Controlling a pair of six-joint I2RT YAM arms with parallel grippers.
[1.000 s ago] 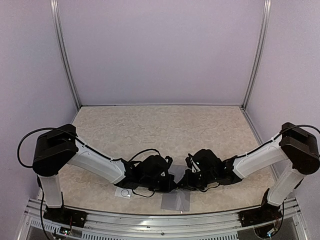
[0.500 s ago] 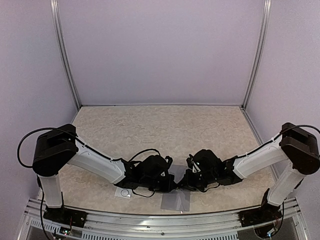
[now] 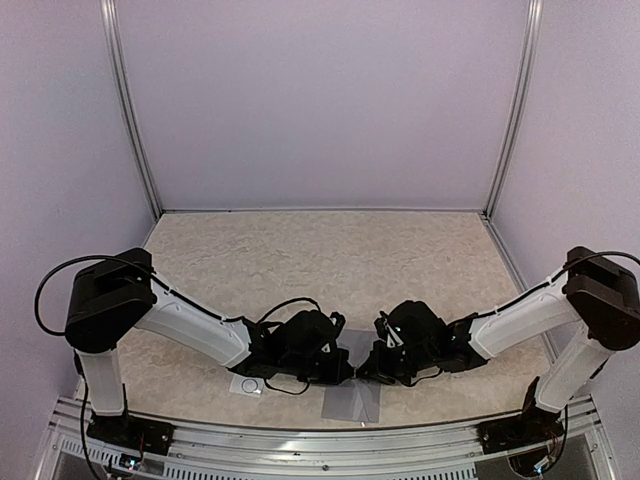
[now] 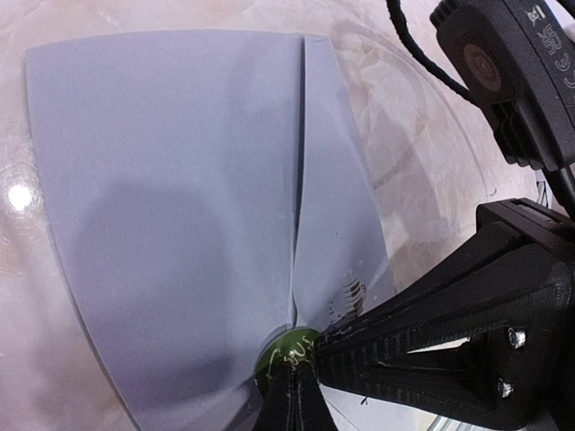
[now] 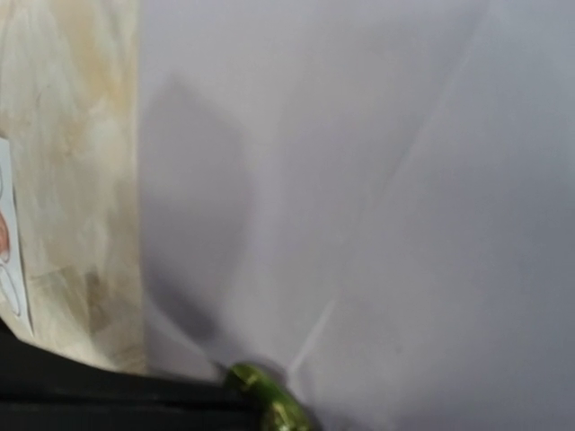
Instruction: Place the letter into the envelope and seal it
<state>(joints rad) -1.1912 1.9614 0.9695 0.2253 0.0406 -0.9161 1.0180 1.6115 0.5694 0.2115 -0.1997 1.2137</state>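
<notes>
The grey envelope [image 3: 352, 402] lies flat near the table's front edge, with its flap folded down. It fills the left wrist view [image 4: 180, 180] and the right wrist view [image 5: 359, 180]. A small green round sticker [image 4: 283, 350] sits at the flap's tip, slightly raised, and shows blurred in the right wrist view [image 5: 269, 404]. My left gripper [image 4: 292, 400] is shut, its tips on the sticker's edge. My right gripper [image 4: 346, 346] reaches in from the right, its fingers tapering together to the sticker. In the top view both grippers meet over the envelope's middle, left [image 3: 347, 370] and right [image 3: 364, 371]. The letter is not visible.
A white sticker card [image 3: 248, 385] lies on the table left of the envelope, and its edge shows in the right wrist view [image 5: 7, 242]. The metal rail [image 3: 320, 440] runs along the near edge just below the envelope. Walls enclose the table.
The right arm has sunk slightly and its gripper has edged a little toward the near edge. The left arm and the envelope have not moved.
</notes>
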